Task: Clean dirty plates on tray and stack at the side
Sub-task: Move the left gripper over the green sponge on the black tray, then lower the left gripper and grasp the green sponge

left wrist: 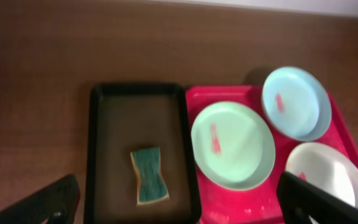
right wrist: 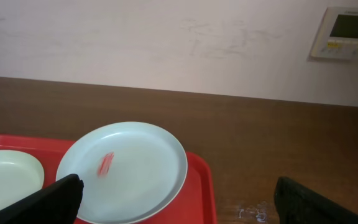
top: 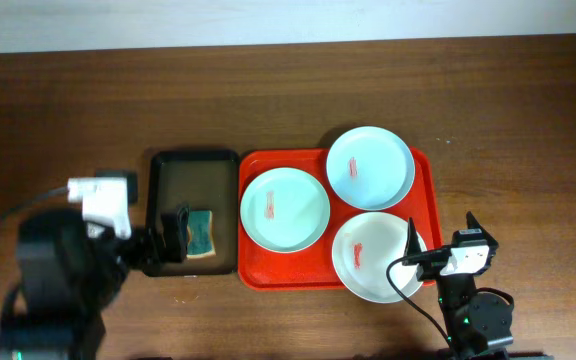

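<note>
Three smeared plates (top: pixel 285 208) on the tray (top: pixel 268 271); left claw (left wrist: pixel 182 202) and right claw (right wrist: pixel 179 202) gape empty

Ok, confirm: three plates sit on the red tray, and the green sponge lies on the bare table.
Not quite. The green sponge lies inside the black-rimmed tray, not on the bare table; the left wrist view shows it. The plates do sit on the red tray.

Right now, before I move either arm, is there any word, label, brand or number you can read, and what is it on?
No text can be read in any view.
The wall panel: whatever its screen shows is too small and blurred to read.
The plates: the red marks are smears, not writing.
</note>
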